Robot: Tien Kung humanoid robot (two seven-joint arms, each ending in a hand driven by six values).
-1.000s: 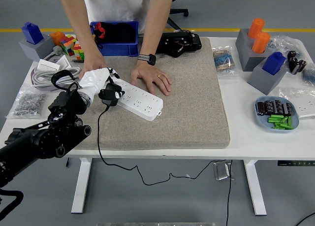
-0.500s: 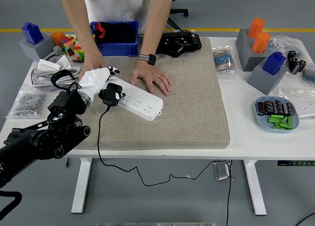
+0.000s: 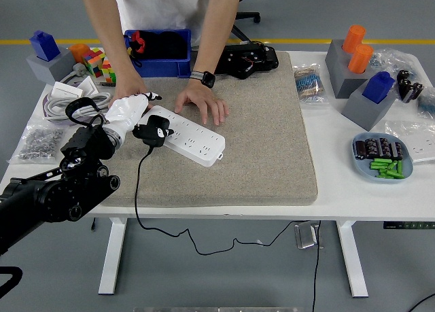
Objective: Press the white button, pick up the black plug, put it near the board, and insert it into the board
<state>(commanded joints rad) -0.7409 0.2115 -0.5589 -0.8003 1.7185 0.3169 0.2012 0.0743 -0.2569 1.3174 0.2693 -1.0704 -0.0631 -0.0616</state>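
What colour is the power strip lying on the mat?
White. The power strip shows best in the head view, lying on the beige mat.

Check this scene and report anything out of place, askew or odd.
The white power strip lies diagonally across the beige mat, askew to its edges. A person's hands rest on the mat right beside the strip, inside the work area, while the robot's left hand is beside the black plug at the strip's left end. Nothing is spilled or damaged.

My white table on grey floor, yellow line & office chair base behind
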